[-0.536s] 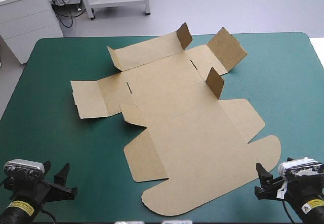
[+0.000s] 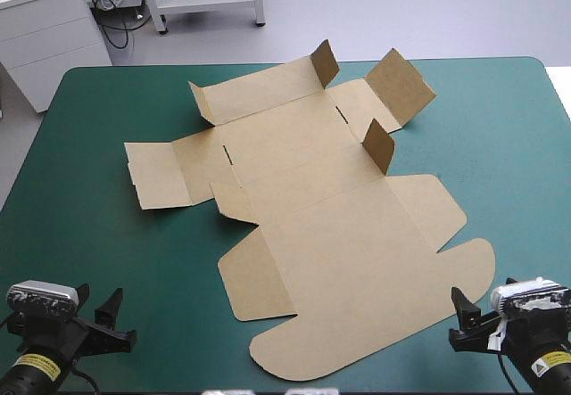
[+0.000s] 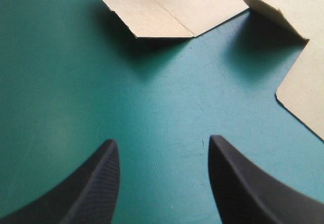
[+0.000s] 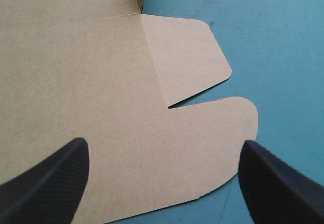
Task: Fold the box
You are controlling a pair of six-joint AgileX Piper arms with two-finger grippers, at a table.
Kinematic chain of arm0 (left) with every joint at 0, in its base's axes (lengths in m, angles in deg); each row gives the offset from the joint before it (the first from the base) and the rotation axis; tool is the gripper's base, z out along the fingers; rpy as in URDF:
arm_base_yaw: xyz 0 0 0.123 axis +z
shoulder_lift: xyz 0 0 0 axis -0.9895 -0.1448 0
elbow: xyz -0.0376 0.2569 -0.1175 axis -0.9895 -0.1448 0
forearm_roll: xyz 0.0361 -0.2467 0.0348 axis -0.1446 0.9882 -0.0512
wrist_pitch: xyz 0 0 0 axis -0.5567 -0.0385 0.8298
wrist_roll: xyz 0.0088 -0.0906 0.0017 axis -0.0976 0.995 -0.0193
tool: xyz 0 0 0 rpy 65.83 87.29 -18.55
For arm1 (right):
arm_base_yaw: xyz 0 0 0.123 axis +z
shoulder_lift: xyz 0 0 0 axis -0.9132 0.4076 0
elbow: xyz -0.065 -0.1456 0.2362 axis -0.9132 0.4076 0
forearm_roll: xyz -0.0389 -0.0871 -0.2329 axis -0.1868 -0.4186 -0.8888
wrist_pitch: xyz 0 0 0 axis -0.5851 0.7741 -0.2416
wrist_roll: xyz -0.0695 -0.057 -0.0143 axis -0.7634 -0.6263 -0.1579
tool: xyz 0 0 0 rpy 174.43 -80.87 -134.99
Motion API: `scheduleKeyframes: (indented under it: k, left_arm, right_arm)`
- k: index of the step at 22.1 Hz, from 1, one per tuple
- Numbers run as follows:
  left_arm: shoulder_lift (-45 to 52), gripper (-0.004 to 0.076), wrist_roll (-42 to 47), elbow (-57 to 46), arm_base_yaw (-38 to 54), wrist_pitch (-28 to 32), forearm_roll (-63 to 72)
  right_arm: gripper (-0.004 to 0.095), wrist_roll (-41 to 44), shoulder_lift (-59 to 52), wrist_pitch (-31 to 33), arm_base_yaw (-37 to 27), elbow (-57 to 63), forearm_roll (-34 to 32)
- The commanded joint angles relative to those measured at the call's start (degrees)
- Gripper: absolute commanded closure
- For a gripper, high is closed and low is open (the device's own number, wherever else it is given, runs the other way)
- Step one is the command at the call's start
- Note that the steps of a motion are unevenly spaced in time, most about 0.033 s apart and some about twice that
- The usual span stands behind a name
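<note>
I see the brown box point(image 2: 330, 234) lying mostly flat mid-table, its far flaps raised. My left gripper point(image 3: 162, 145) stands open over the teal-green cover point(image 3: 76, 82), with the box ahead. My right gripper point(image 4: 164, 143) is also spread, framing the near rounded flap.

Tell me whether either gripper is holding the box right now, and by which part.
Nothing is held. The left gripper stands open over the teal-green cover, short of the box; the right gripper stands open over its rounded near flap.
</note>
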Motion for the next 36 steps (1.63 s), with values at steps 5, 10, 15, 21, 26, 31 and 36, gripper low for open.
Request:
scheduleKeyframes:
  k: [5,10,15,21,26,31,36]
  left_arm:
    - [-1.80,0.0345,3.14,1.76,0.17,3.62,0.02]
    - [-9.20,0.0345,5.28,7.44,0.17,3.71,-1.09]
    - [-16.71,0.0345,5.28,13.30,0.17,3.61,-1.54]
    - [-23.03,0.0345,5.28,19.30,0.17,1.18,-1.65]
    - [-26.97,0.0345,5.28,23.00,0.17,-0.17,-1.48]
    - [-28.02,0.0345,5.15,23.85,0.17,-2.57,-1.05]
    - [-28.02,0.0345,5.15,23.85,0.17,-4.49,0.39]
  right_arm:
    - [0.0175,-0.27,4.22,-2.93,-0.31,-4.63,0.22]
    - [0.0175,-1.41,18.77,-3.98,-0.31,-13.48,0.22]
    - [0.0175,-3.07,33.95,-4.65,-0.31,-23.25,0.50]
    - [0.0175,-3.35,50.01,2.10,-0.19,-38.05,1.53]
    - [0.0175,-5.43,62.74,8.30,-0.19,-52.28,5.82]
    - [0.0175,-6.87,79.23,15.62,2.53,-71.17,7.16]
    - [0.0175,-5.22,95.09,20.55,6.70,-87.18,3.16]
